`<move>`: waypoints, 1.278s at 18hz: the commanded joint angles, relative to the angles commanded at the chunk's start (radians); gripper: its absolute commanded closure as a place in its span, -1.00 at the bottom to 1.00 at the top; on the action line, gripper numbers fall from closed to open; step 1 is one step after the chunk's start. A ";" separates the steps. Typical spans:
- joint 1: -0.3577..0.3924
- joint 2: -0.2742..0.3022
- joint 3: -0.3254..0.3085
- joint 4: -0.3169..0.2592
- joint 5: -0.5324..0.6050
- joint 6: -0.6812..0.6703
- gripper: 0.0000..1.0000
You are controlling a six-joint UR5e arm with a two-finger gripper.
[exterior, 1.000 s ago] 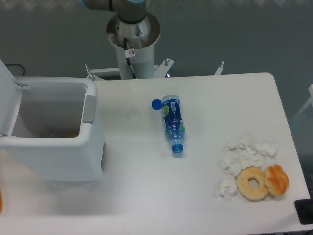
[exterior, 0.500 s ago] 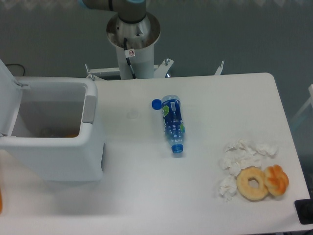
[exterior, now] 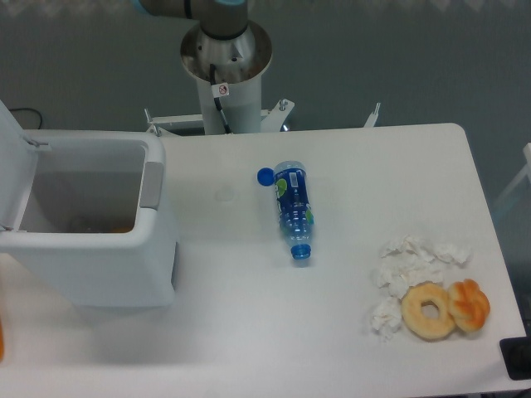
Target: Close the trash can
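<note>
Gripper: out of view; I could not tell its state. Only the arm base [exterior: 226, 50] showed, behind the table [exterior: 348, 332].
Bin: [exterior: 91, 257] stood at the table's left end, open.
Lid: [exterior: 15, 170] raised at far left, partly cropped.
Risk: I judged a blind approach might shove the bin, or miss the lid.
Bystanders: bottle [exterior: 294, 207], well apart.
</note>
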 joint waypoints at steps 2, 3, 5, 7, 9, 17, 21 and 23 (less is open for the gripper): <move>0.006 0.003 -0.002 0.000 0.011 0.000 -1.00; 0.008 0.005 -0.002 0.000 0.021 0.000 -1.00; 0.014 0.009 -0.003 -0.002 0.050 0.000 -1.00; 0.018 0.014 -0.003 -0.003 0.083 0.000 -1.00; 0.032 0.017 -0.003 -0.003 0.089 0.000 -1.00; 0.124 0.063 -0.071 -0.003 0.091 0.002 -1.00; 0.158 0.064 -0.072 -0.005 0.103 0.020 -1.00; 0.161 0.064 -0.081 -0.005 0.164 0.031 -1.00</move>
